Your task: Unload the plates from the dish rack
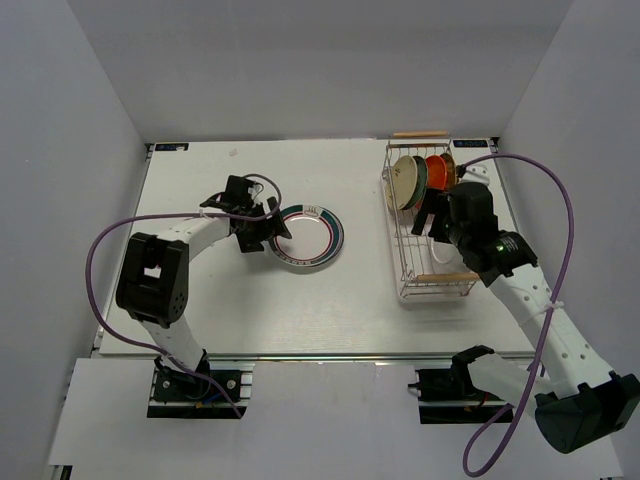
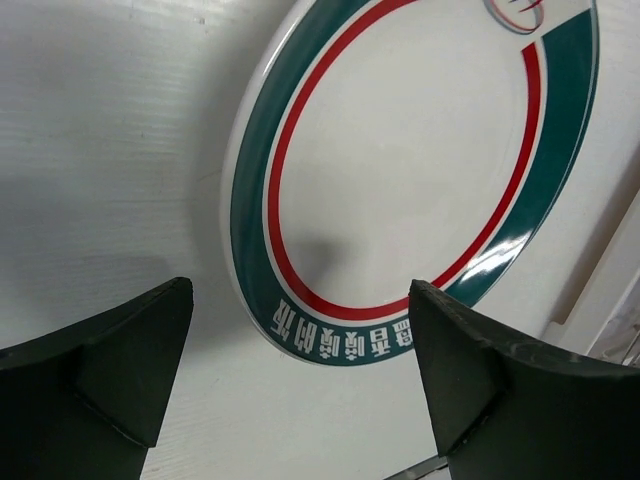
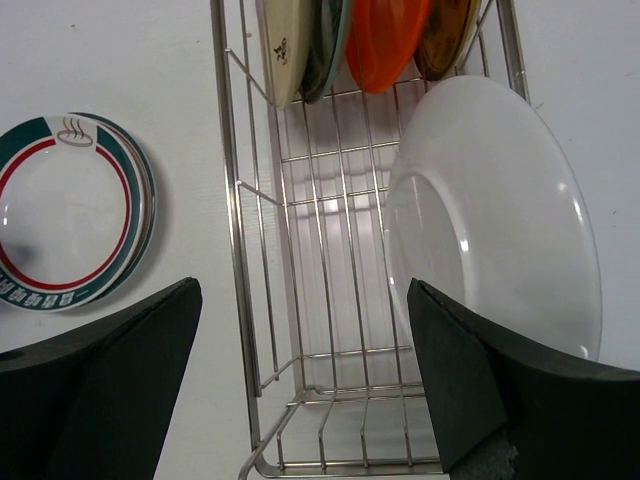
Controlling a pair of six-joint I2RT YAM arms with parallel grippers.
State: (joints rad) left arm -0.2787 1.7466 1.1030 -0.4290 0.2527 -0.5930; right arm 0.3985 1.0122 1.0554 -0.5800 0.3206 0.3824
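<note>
Both pincers spread wide, nothing gripped; a stack of plates on the table, the others in the rack.

Left gripper (image 2: pixel 298 290), fingers apart, hangs over the near rim of the green-rimmed plate (image 2: pixel 400 150), which lies flat at centre frame in the top view. Right gripper (image 3: pixel 302 288), also wide apart, sits over the dish rack (image 3: pixel 235 200) at right of the top view. A plain white plate (image 3: pixel 490 210) leans in the rack just beside its right finger; I can't tell whether they touch. At the rack's upper end, the cream plate (image 3: pixel 285 40), teal plate (image 3: pixel 328 60), red-orange plate (image 3: pixel 385 40) and yellow-brown plate (image 3: pixel 445 35) stand on edge, packed close. A wooden handle (image 1: pixel 418 134) is at the top end of the rack, and another (image 1: pixel 447 278) at the bottom end. The table (image 1: pixel 350 310) is matte white. Pale grey walls (image 1: pixel 300 60) box it in on the left, top and right.
</note>
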